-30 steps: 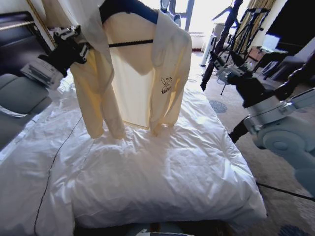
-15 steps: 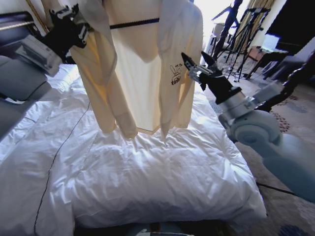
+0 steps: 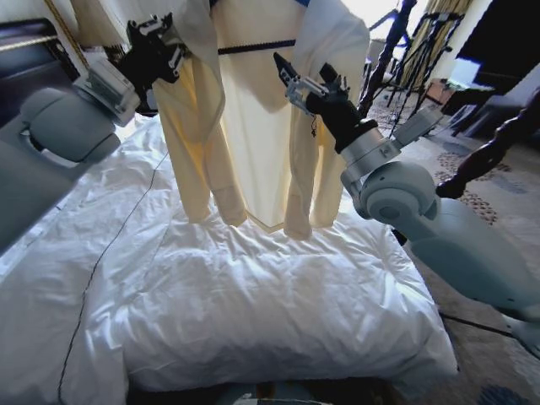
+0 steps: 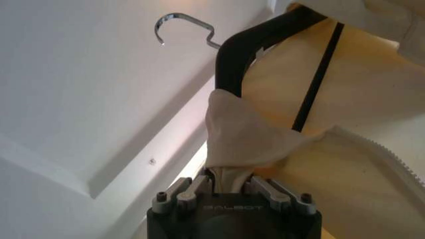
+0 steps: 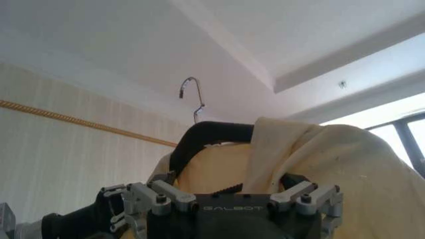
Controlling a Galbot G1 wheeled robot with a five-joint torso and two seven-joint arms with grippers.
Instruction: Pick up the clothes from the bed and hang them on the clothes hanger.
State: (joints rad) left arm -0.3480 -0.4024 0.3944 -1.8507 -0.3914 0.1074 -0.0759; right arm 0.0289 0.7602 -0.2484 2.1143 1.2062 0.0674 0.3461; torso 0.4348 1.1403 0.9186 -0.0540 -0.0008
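The bed (image 3: pixel 253 304) sat nearest, its white duvet wrinkled and bare in the foreground, with a thin dark cable trailing across the near-left part. So nothing of the top was left lying on it apart from maybe the hem and cuffs, which hung right down to the duvet; hard to say if they actually touched.

Above that, the top (image 3: pixel 253 126) hung full length over the middle of the bed, front open, already draped on the hanger (image 4: pixel 252 45). You could see the black bottom bar crossing behind the fabric and the metal hook poking up free in both wrist views, not hooked on anything.

The left gripper (image 3: pixel 156 51) was up at the top's left shoulder, clamped tight on a bunch of cream fabric just under the hanger's arm. My guess is that it was carrying the whole thing by that pinch.

The right gripper (image 3: pixel 308 80) was up at the opposite front panel, fingers spread, with fabric sitting between them but not squeezed. Looked like it was lined up to catch that side and steady or straighten it, since one-sided holding lets a thin top slide off the hanger.
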